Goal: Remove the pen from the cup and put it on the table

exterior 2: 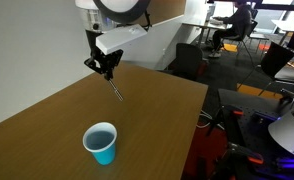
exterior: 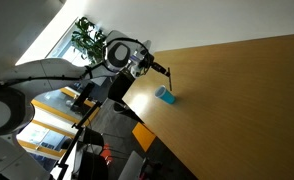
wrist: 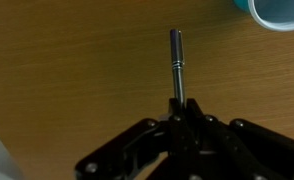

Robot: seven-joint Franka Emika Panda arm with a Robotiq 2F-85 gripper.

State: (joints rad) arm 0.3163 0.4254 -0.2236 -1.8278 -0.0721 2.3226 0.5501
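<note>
Near an edge of the table (exterior 2: 37, 120), the pincer (exterior 2: 109, 70) pinches the pen (exterior 2: 117, 90); the cup (exterior 2: 101, 143) stands apart.

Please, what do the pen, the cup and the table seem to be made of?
Pen: likely metal; it is grey, with bright glints along its barrel.
Cup: probably plastic, possibly coated paper; it has an even turquoise colour and a smooth, thin wall.
Table: wood or a wood-look laminate; it is light brown with fine grain and a faint sheen.
</note>
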